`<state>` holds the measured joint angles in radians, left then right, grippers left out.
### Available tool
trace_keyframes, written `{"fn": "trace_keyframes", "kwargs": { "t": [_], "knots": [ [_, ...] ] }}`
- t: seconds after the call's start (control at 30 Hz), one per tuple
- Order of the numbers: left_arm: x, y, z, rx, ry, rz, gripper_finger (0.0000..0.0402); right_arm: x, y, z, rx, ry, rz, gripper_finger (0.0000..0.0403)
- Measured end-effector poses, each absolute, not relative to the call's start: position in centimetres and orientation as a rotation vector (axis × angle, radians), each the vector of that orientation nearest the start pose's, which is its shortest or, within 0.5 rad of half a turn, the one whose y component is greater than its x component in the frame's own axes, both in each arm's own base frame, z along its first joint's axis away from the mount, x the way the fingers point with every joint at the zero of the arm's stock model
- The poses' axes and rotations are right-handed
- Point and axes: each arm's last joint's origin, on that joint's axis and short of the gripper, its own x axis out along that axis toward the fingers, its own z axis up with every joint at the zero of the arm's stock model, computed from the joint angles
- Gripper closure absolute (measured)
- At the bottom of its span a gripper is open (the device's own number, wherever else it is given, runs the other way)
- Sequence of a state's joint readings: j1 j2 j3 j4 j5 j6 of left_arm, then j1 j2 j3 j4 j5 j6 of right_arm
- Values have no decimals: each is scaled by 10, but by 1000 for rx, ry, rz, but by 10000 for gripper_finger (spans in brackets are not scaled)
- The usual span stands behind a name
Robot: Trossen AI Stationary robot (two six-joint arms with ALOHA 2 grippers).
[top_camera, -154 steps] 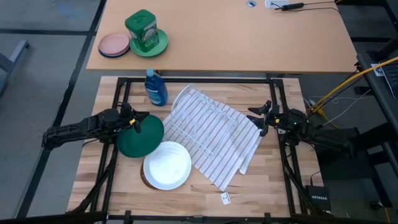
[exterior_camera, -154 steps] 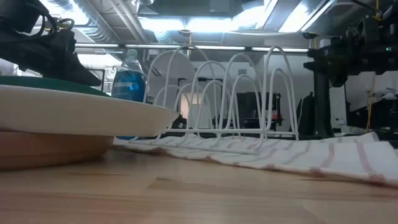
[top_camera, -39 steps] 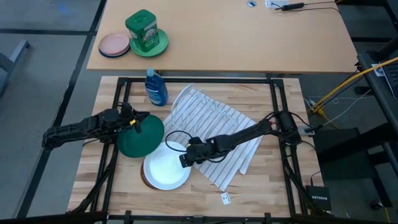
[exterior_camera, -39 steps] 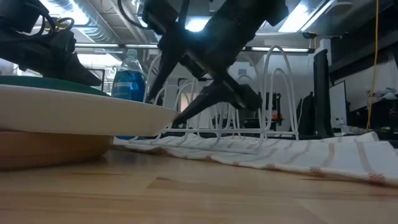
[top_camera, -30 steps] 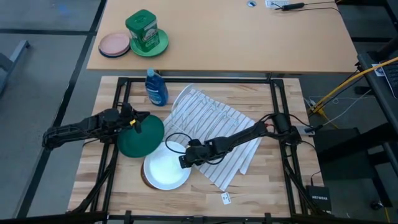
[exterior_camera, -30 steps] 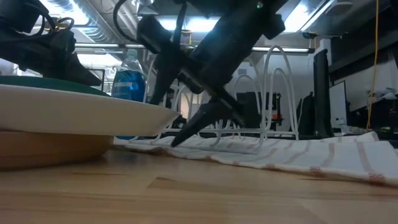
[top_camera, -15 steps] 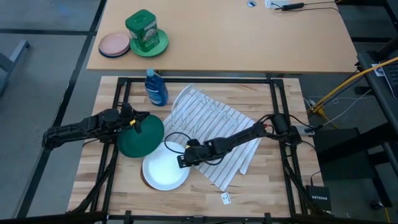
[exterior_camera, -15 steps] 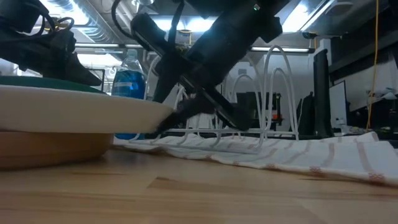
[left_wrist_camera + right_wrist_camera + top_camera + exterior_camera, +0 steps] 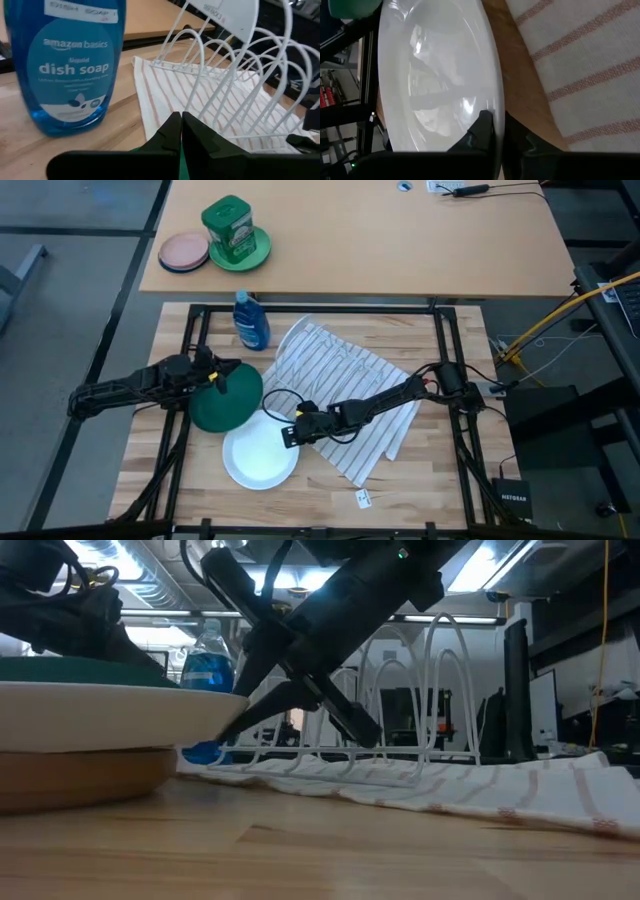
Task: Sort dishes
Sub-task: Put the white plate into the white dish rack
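A white plate sits on a tan-brown plate near the table's front left. In the low view the white plate covers the tan-brown one from above. My right gripper is shut on the white plate's right rim. Just behind lies a dark green plate, with my left gripper shut at its far left edge. A white wire rack stands on a striped towel at mid-table. My left gripper comes in almost level from the table's left, fingers shut on the dark green plate's rim. The fingers hide most of the contact. The plate is tipped, its held rim well above the table. My right gripper pinches the white plate's rim on the side toward the towel, one finger on the plate's inner face and one outside. The fingers slant down from the table's right. The plate stays over the tan-brown plate.
A blue dish soap bottle stands at the far left of the table, beside the rack. On the separate table behind are a small pink plate and a pale green plate carrying a green canister. Bare wood shows along the near edge.
My right gripper has shut on the white plate's rim and tipped a little. The white plate has slid toward the table's left and near edge, and from above it now covers the tan-brown plate.
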<state>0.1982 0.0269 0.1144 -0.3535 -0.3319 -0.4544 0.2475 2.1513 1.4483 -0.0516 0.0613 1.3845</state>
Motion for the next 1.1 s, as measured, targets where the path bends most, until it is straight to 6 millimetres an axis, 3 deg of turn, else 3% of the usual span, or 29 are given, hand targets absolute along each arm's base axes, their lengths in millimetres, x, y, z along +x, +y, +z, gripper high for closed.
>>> {"fn": "trace_keyframes", "kwargs": {
  "t": [0.53,0.7,1.1],
  "knots": [
    [86,25,174,-422,81,494,396,439,111,176,1034,812,-290,388],
    [86,25,175,-423,77,494,396,440,111,194,923,877,-310,388],
    [87,25,182,-426,11,479,396,445,106,252,561,842,-369,388]
  ]
}}
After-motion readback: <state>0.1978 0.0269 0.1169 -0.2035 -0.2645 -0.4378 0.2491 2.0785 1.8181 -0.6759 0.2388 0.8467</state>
